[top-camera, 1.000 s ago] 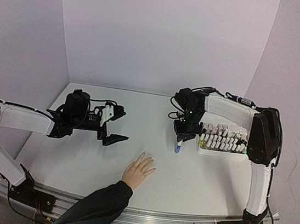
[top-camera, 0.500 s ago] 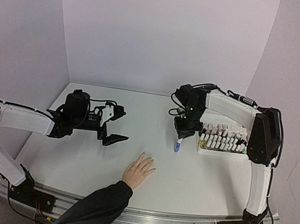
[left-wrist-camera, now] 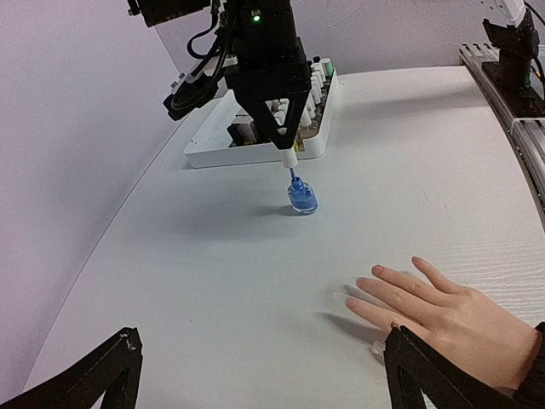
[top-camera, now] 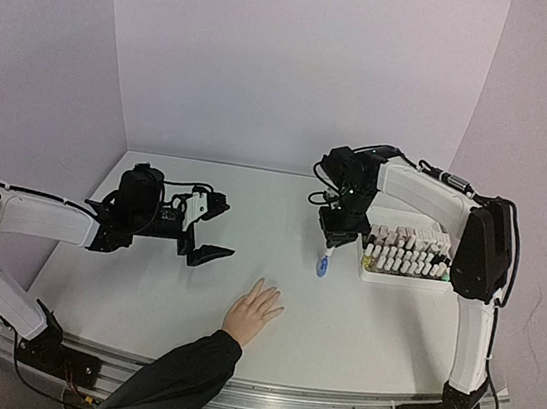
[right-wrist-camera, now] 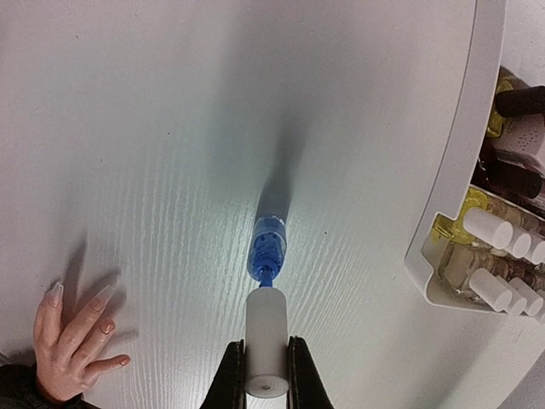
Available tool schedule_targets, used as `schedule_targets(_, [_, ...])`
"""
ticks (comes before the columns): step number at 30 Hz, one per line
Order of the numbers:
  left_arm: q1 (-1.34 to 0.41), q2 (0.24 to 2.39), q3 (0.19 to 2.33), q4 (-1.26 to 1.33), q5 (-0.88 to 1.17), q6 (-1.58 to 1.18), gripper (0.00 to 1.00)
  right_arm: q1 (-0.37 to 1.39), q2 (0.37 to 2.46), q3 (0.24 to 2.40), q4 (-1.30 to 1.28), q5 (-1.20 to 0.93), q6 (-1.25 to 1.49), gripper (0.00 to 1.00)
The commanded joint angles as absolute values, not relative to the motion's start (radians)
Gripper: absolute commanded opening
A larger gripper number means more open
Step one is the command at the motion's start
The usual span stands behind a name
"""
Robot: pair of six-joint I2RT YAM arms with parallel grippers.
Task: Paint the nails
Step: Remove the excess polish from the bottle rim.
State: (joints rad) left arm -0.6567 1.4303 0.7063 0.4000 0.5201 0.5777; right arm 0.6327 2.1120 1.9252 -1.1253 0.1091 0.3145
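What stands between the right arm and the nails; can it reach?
Probably yes: only bare table separates the right gripper, shut on the cap above the blue bottle, from the nails; the left gripper sits aside.

Both arms have smooth white shells between bulky black joints. The left arm (top-camera: 40, 216), at 8 o'clock in the top view, ends in the black left tool (top-camera: 218, 229), which has two flat, pointed fingers (left-wrist-camera: 106, 375). The right arm (top-camera: 418, 191), at 3 o'clock, has looping black cables (left-wrist-camera: 192, 85) and a small green light (left-wrist-camera: 255, 15) above the black right tool (right-wrist-camera: 266, 375).
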Motion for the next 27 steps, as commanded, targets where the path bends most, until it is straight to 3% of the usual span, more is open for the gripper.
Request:
schedule_targets(1, [-0.659,1.417,0.71,0.413,0.533,0.593,0.99,0.628,2.074,1.971,-1.164,0.12,0.304,0.0])
schedule_targets(27, [-0.66,1.422,0.707,0.414,0.534,0.595,0.99,0.628,2.045,1.959,-1.172,0.051,0.341,0.0])
